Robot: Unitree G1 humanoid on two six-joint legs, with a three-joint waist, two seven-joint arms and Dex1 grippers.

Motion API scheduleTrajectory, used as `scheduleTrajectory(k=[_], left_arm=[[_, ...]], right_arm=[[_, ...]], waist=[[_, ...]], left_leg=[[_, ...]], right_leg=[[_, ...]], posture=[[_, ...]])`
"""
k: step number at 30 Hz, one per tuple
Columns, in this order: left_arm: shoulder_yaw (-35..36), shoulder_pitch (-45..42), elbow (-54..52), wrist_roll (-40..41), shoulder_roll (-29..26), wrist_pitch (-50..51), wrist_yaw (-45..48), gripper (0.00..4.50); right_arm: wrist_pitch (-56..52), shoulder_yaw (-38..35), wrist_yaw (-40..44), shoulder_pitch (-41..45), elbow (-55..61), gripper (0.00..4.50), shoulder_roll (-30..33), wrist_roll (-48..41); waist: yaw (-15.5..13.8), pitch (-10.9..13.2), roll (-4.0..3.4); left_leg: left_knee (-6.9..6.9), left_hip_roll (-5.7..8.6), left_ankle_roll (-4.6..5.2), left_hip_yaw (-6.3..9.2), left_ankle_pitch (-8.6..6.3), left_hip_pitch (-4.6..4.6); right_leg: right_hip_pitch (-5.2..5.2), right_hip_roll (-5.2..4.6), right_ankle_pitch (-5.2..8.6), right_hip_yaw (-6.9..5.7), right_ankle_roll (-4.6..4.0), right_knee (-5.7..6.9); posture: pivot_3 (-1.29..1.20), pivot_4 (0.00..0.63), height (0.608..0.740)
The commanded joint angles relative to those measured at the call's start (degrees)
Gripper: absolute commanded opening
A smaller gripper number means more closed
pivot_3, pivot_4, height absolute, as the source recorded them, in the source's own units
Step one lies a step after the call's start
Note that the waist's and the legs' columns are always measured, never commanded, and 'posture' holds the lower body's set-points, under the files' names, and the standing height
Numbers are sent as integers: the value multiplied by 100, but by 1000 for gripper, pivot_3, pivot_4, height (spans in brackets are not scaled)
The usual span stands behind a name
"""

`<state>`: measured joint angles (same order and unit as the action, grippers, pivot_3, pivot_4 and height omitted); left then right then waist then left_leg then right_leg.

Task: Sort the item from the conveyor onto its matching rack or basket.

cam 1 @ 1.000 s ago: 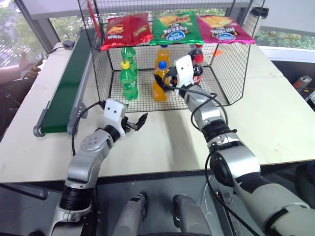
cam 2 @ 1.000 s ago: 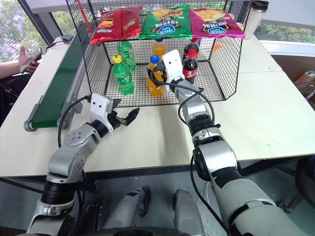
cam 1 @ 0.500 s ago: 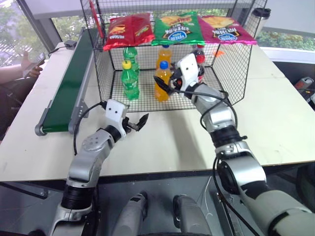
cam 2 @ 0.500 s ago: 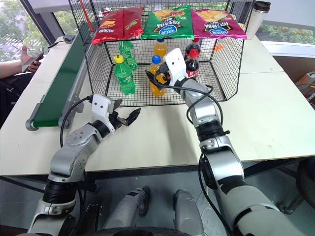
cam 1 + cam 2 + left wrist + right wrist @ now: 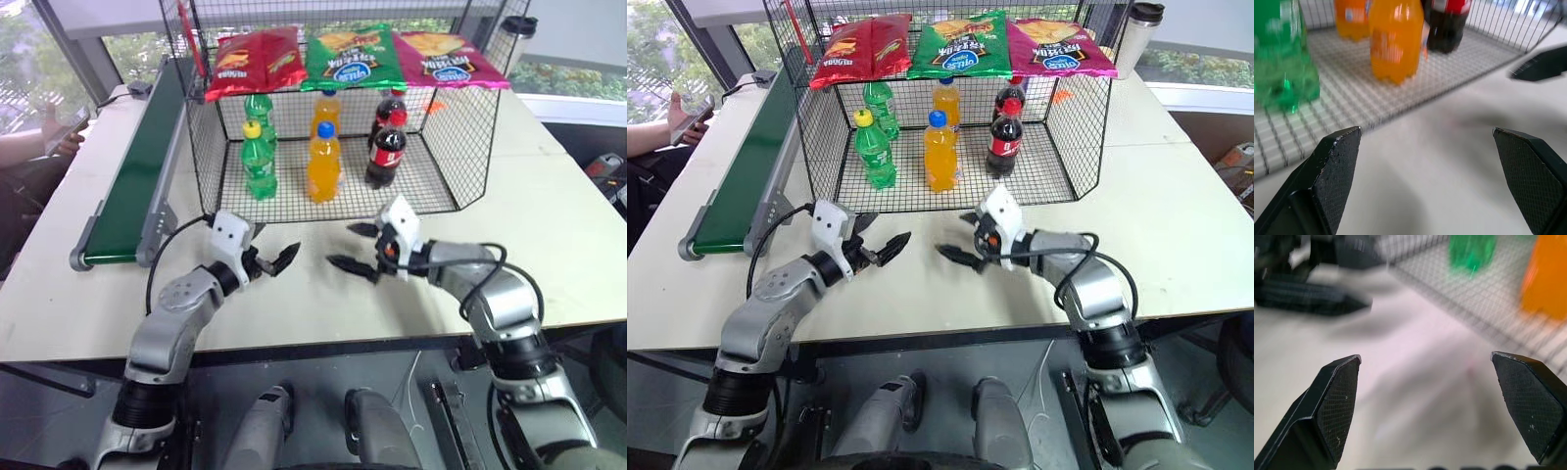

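Note:
The item, an orange soda bottle with a blue cap point(image 5: 323, 162), stands upright on the mesh floor of the black wire basket point(image 5: 460, 127), between a green bottle and a cola bottle. No gripper touches it. My right gripper point(image 5: 351, 247) hovers open over the white table in front of the basket, pointing left. My left gripper point(image 5: 269, 247) is open too and faces it from the left, a short gap between them. In the left wrist view the orange bottle point(image 5: 1396, 41) lies ahead of the open left gripper point(image 5: 1425, 130). The green conveyor point(image 5: 137, 166) runs along the left.
Green bottles point(image 5: 259, 157), cola bottles point(image 5: 387, 147) and a second orange bottle point(image 5: 328, 113) share the basket. Snack bags point(image 5: 353, 54) lie on its top rail. A tumbler point(image 5: 514, 34) stands back right. A person's hand holding a phone point(image 5: 59, 122) shows at the far left.
My right gripper has moved away from the orange bottle and pulled back and down out of the basket to the table's front. The bottle stays standing. The left gripper barely moved.

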<state>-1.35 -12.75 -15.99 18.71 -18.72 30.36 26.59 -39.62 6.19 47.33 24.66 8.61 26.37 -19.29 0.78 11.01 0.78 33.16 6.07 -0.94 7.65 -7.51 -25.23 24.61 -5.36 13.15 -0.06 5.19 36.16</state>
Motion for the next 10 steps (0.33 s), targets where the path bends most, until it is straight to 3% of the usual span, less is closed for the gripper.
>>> scheduleTrajectory(k=[1, 10], left_arm=[[-47, 15, -231, 29, -102, -102, 174, 4500], [-78, 142, -328, -4, -221, -147, 346, 4500]], right_arm=[[-120, -204, -94, 36, 207, 4414, 5, -213], [56, -146, -302, -183, 10, 4414, 44, -80]], waist=[[-4, 0, 0], [-19, 0, 0]], left_leg=[[1, 0, -1, 0, -1, 0], [2, 5, 1, 2, -3, -1]], right_leg=[[0, 0, 0, 0, -1, 1], [-7, -10, 1, -7, 1, -7]], posture=[[0, 150, 739], [0, 150, 739]])
